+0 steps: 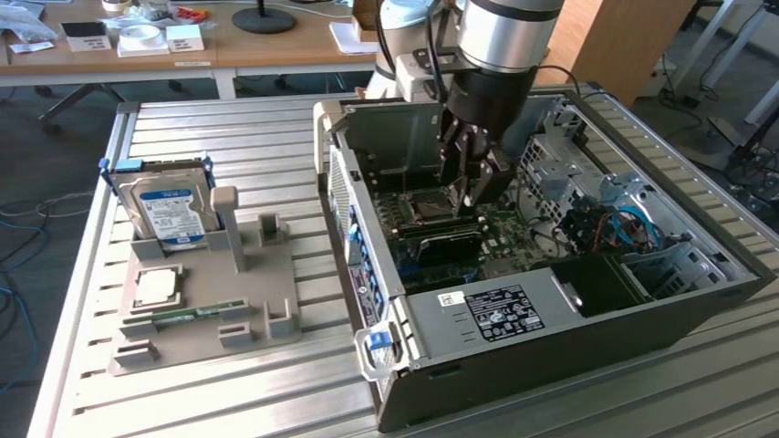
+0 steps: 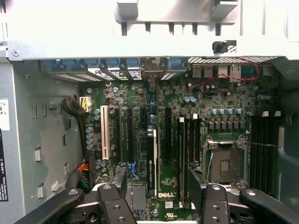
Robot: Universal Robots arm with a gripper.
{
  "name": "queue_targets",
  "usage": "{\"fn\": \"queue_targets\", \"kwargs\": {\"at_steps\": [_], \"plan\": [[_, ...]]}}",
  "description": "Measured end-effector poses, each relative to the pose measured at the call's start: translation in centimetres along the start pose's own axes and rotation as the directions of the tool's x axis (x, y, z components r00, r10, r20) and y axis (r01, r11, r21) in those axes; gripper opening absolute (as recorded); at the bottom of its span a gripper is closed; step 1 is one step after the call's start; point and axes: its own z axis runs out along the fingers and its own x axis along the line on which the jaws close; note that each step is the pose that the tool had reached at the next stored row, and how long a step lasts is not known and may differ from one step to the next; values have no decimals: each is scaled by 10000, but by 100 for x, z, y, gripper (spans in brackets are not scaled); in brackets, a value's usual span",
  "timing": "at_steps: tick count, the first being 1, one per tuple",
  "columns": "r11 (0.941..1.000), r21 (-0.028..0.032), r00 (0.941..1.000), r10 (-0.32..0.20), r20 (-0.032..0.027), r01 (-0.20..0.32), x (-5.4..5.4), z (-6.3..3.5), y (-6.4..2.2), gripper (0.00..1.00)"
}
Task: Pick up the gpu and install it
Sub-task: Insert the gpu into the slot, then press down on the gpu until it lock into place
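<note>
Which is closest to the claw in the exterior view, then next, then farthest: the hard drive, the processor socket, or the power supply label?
1. Processor socket, on the motherboard beside the claw.
2. Power supply label, inside the case, nearer the camera.
3. Hard drive, outside the case, on the exterior view's left.

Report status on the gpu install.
End effector open, inside the case over the motherboard. Gpu upright in a slot beneath it, not gripped. Nothing in the way.
</note>
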Motion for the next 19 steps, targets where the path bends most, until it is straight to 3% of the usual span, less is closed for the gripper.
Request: {"fn": "queue_targets", "kwargs": {"at_steps": [13,16,18,19], "plan": [[10000,-1,10000,0,-3,0,0,-1,0,64],[10000,-1,10000,0,-3,0,0,-1,0,56],[10000,-1,10000,0,-3,0,0,-1,0,44],[10000,-1,10000,0,-3,0,0,-1,0,44]]}}
